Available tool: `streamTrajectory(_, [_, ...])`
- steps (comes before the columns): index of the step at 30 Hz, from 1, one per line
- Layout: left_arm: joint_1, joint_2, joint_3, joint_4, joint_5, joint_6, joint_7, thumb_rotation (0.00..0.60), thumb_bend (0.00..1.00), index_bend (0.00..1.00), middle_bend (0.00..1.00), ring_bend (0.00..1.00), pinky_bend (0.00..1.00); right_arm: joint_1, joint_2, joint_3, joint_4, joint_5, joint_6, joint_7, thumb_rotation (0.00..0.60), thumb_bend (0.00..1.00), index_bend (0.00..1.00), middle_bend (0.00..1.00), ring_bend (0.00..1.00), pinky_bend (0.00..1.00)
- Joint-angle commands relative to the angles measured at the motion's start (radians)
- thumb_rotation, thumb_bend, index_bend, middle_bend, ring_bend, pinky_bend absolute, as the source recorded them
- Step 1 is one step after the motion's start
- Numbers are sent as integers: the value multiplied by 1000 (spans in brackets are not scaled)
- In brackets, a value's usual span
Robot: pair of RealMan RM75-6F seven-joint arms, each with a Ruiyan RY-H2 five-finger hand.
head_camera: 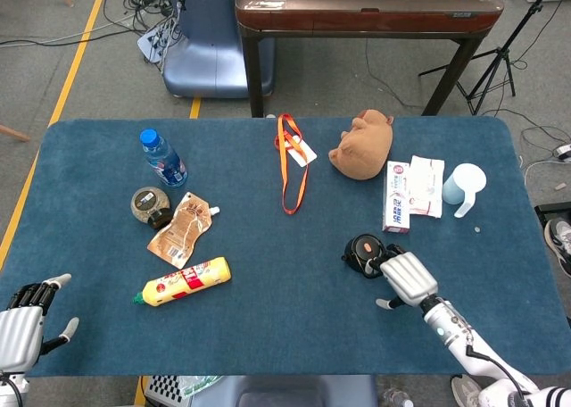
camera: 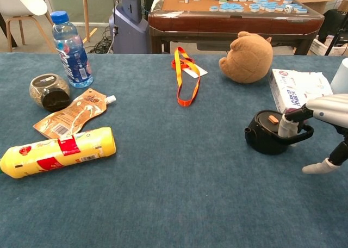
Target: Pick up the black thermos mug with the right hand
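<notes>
The black thermos mug [head_camera: 363, 251] [camera: 269, 132] stands upright on the blue table right of centre, its lid showing a small orange button. My right hand [head_camera: 406, 278] [camera: 326, 109] is just to the right of it. Its fingertips [camera: 285, 126] reach down onto the lid inside the mug's handle loop. The thumb [camera: 318, 168] sticks out well away from the mug, low over the cloth, so nothing is clamped. My left hand [head_camera: 22, 322] lies at the near left corner, fingers apart and holding nothing.
Close behind the mug lie a white box [head_camera: 397, 209] [camera: 296, 87] and a pale blue cup [head_camera: 464, 186]. A brown plush toy [head_camera: 364, 145], an orange lanyard [head_camera: 290, 161], a water bottle [head_camera: 163, 158], a jar [head_camera: 149, 204], a pouch [head_camera: 183, 228] and a yellow bottle [head_camera: 183, 282] sit farther left.
</notes>
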Motion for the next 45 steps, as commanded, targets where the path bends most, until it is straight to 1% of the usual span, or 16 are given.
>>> streamTrajectory(1, [1,-1,1,1,-1,-1,0,600,248,208,233,230,151,2,-1,0,1,4,-5,-3,600,50,399,446,333,164])
streamTrajectory(8, [2,-5,3,9,-5,-5,-5,600,248,208,233,230,151,9,-6,1,6,21,-24,-21,600,49,426,467,357,164])
streamTrajectory(14, [6,-6,3,14,-9,-3,-10,600,248,208,233,230,151,9,-9,1,0,29,-25,-42,600,50,461,496,409,164])
streamTrajectory(18, [7,-6,2,16,-9,-4,-13,600,248,208,233,230,151,7,-10,-2,-4,40,-25,-65,600,50,464,498,429,164])
streamTrajectory(27, [4,-9,1,20,-9,-8,-16,600,248,208,233,230,151,-9,10,-3,-38,32,18,-104,600,50,464,498,432,164])
streamTrajectory(31, [4,-11,1,22,-10,-10,-17,600,248,208,233,230,151,-15,16,-10,-47,46,17,-132,600,49,464,498,442,164])
streamTrajectory(34, [3,-12,2,25,-10,-12,-18,600,248,208,233,229,151,-20,15,-13,-50,58,20,-154,600,50,464,498,442,189])
streamTrajectory(38, [1,-13,1,26,-10,-14,-18,600,248,208,233,230,151,-22,18,-14,-55,72,17,-174,600,50,464,498,442,272])
streamTrajectory(45, [3,-14,0,29,-15,-14,-20,600,248,208,233,230,151,-20,25,-33,-68,91,-9,-209,600,53,468,500,475,297])
